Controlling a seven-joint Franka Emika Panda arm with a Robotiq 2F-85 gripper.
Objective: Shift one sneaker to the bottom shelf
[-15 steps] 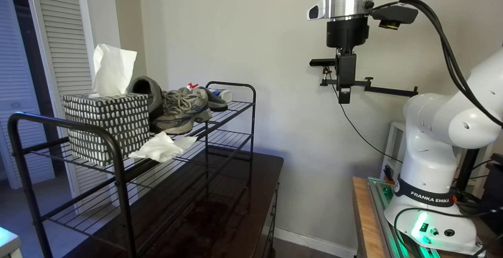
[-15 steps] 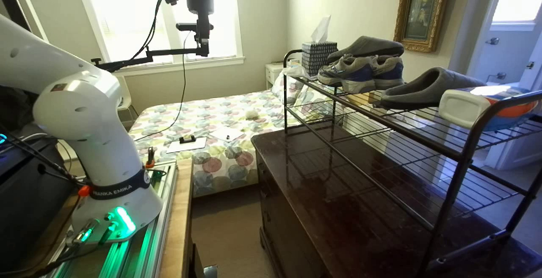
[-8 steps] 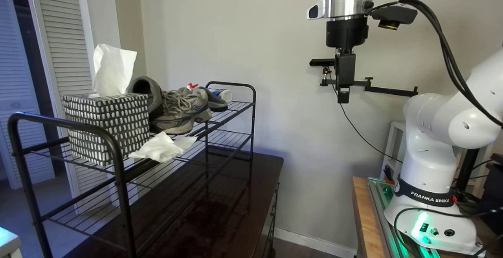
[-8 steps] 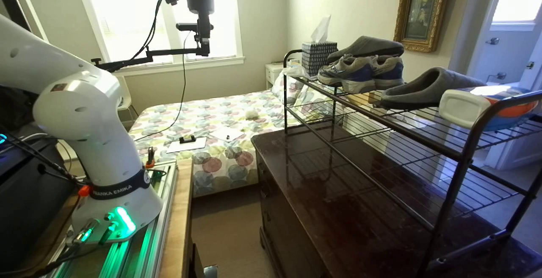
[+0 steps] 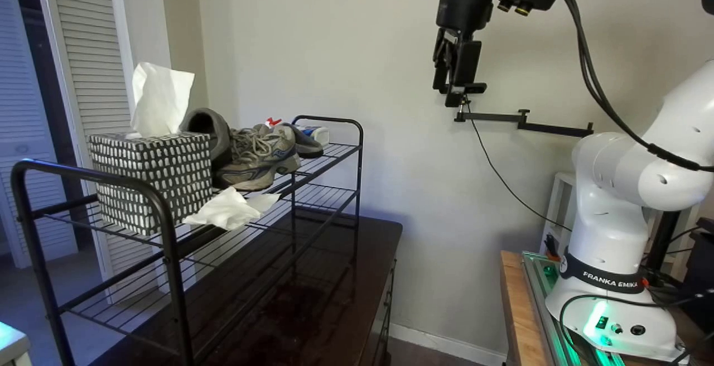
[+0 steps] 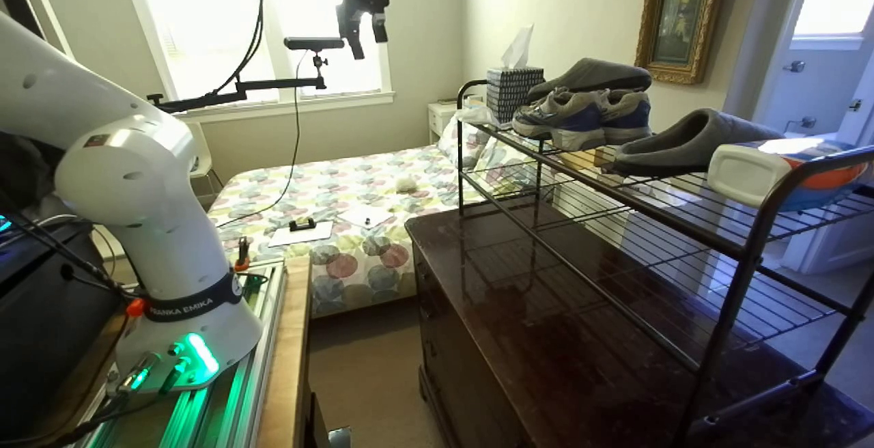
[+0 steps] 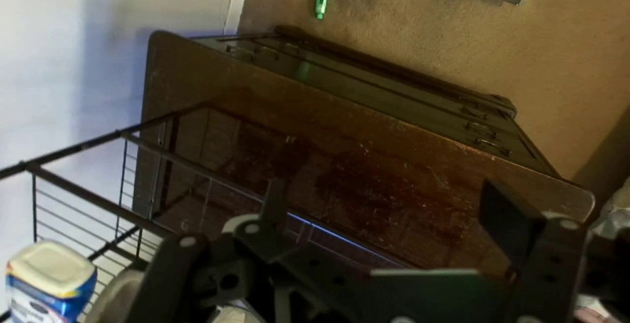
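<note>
The sneaker (image 5: 259,162) is grey with a pale sole and stands on the rack's upper tier beside its look-alike. The pair shows in both exterior views, with the nearer sneaker (image 6: 556,120) left of its mate (image 6: 625,117). The bottom shelf (image 5: 293,258) is the rack's lower wire tier above the dark dresser; it also shows in an exterior view (image 6: 580,272) with nothing on it. My gripper (image 5: 449,91) is open and empty, tilted, high in the air and well apart from the rack. Its spread fingers (image 7: 386,197) show in the wrist view, where I cannot make out the sneakers.
A tissue box (image 5: 153,182), crumpled tissue (image 5: 231,210), grey slippers (image 6: 696,144) and a blue-and-white container (image 7: 51,281) share the upper tier. A camera on a black bracket arm (image 6: 273,84) stands close to the gripper. The rack stands on the dresser (image 5: 301,310); a bed (image 6: 341,195) is behind.
In the last half second the gripper has risen and moved toward the rack side, away from the bracket camera. It has tilted and turned, and its two fingers now show apart. The shoes have not moved.
</note>
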